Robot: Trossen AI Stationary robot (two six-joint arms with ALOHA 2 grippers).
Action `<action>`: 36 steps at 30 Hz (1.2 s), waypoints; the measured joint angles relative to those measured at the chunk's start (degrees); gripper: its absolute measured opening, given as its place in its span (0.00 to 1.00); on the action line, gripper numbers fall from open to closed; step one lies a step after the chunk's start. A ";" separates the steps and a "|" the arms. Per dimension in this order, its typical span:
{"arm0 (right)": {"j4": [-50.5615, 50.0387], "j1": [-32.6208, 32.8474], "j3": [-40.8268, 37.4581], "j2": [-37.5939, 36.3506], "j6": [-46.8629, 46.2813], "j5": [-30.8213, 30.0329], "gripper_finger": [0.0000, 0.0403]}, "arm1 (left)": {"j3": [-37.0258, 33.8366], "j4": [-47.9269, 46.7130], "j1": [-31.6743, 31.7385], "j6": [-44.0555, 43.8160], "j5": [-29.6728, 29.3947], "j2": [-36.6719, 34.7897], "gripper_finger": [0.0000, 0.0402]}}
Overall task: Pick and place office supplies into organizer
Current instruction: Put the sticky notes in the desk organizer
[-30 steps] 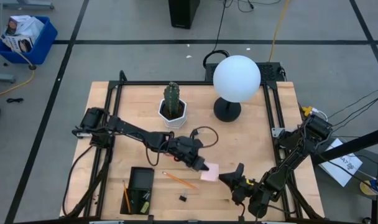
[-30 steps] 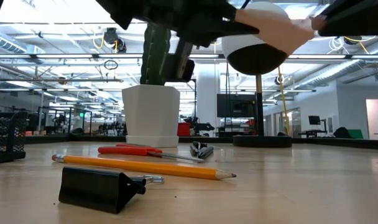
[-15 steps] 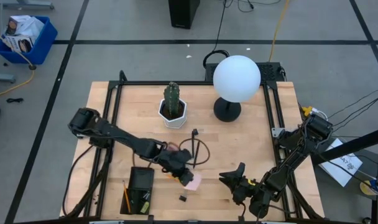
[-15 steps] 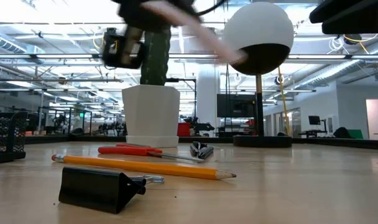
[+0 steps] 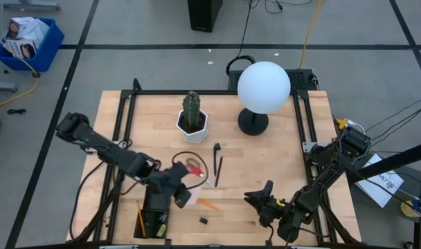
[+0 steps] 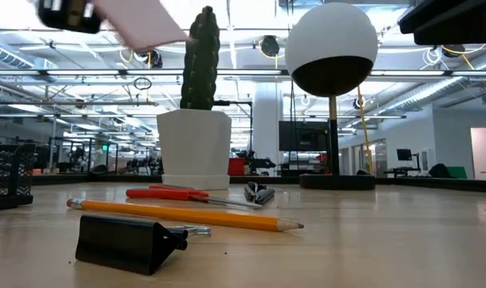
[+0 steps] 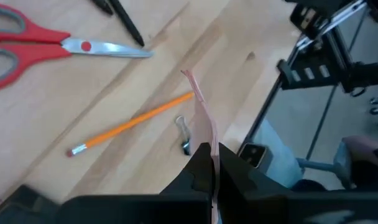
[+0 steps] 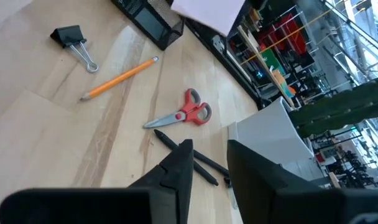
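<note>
One pink sticky-note pad (image 5: 183,198) between left jaws, right of organizer (image 5: 155,210).

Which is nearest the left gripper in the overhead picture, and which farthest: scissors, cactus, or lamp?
From the left gripper:
1. Scissors, just beyond it toward the table's middle.
2. Cactus, farther back, in its white pot.
3. Lamp, farthest, back right.

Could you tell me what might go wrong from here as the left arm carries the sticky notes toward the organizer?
1. The left end effector pinches the pink sticky-note pad by one thin edge in the air, so it could slip or flex loose.
2. The organizer already holds items, so the pad may catch on them or on its rim.
3. A drop could land on the orange pencil or binder clip nearby.
</note>
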State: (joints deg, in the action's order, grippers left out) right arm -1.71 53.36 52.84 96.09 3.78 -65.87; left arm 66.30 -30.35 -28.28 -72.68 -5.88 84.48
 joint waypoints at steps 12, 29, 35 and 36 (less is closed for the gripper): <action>0.67 -0.86 -1.91 0.00 -2.01 0.09 0.22 | -22.66 18.86 -2.25 -10.66 0.28 -17.15 0.01; 1.48 -1.97 -3.08 0.00 -3.60 0.11 0.23 | -34.86 15.00 -9.37 -27.59 3.19 -24.89 0.01; 3.73 -1.97 -3.08 0.00 -2.86 0.14 0.23 | -34.86 9.85 -9.37 -29.51 4.06 -25.69 0.01; 3.79 -1.97 -3.08 0.00 -2.85 0.14 0.23 | -34.86 9.22 -9.36 -29.75 3.93 -25.75 0.01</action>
State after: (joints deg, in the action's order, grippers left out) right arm 2.09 51.40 49.76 96.09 0.93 -65.73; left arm 31.44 -21.13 -37.64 -102.44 -1.95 58.73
